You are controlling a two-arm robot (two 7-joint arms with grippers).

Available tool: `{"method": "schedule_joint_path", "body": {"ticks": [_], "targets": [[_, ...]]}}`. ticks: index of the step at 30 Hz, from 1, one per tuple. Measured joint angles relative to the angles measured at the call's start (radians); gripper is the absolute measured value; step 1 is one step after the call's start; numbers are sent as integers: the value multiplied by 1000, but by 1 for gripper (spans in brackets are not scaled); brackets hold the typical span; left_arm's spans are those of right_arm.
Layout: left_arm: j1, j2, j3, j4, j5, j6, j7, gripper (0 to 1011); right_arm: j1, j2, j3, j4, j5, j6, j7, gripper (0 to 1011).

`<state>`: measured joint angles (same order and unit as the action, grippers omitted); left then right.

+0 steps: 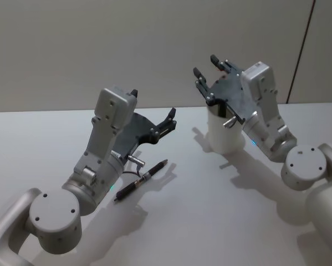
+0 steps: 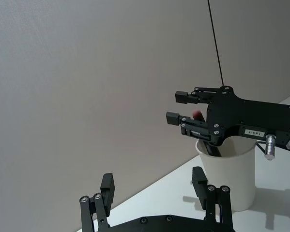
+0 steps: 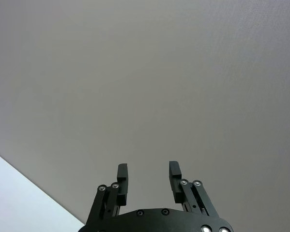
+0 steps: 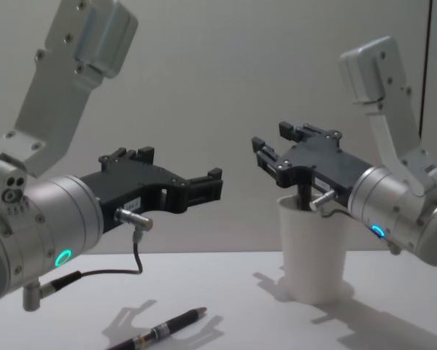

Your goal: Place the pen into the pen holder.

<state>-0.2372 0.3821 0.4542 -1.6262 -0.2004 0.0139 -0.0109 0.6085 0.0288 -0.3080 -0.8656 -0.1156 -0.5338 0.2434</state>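
**Status check: pen not yet placed**

1. Locate the pen holder [image 1: 225,136] and use it as the reference. It stands upright on the table [image 1: 210,221].
2. Locate the pen [image 1: 141,180]. It lies flat on the table, well apart from the holder, on the left arm's side and nearer the robot. Nothing touches it.
3. Check the left gripper [image 1: 153,105]. It hangs in the air above the pen, pointing towards the holder. Its fingers are spread and it carries nothing.
4. Check the right gripper [image 1: 205,65]. It sits just above the holder's rim, with its fingers spread and empty.
5. Note the dark slender item [image 2: 207,147] leaning inside the holder in the left wrist view. You cannot tell from here what it is, so do not count it as the task's pen.

**Progress.** Judge the task as near its beginning: no grasp is made and the pen is outside the holder.

**Remaining.** The pen must be pinched, lifted, carried over the rim, tipped upright and released. The right gripper crowds the holder's opening and will probably need to clear it first.
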Motion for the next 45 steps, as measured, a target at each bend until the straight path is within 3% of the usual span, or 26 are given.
{"method": "schedule_joint_path", "body": {"ticks": [7, 9, 14, 18, 27, 41, 45], "targets": [[0, 0, 0, 0, 0, 0, 0, 1001, 4, -2, -1, 9, 2, -3, 1, 671], [0, 0, 0, 0, 0, 0, 0, 1001, 4, -3, -1, 10, 3, -4, 1, 768], [0, 0, 0, 0, 0, 0, 0, 1001, 4, -2, -1, 10, 4, -4, 3, 882], [0, 0, 0, 0, 0, 0, 0, 1001, -5, 1, -1, -16, 14, 6, 11, 1001], [0, 0, 0, 0, 0, 0, 0, 1001, -58, 23, 5, -131, 51, 52, 28, 1001], [0, 0, 0, 0, 0, 0, 0, 1001, -204, 86, 17, -388, 120, 154, 10, 1001], [0, 0, 0, 0, 0, 0, 0, 1001, -228, 96, 19, -427, 129, 170, 3, 1002]]}}
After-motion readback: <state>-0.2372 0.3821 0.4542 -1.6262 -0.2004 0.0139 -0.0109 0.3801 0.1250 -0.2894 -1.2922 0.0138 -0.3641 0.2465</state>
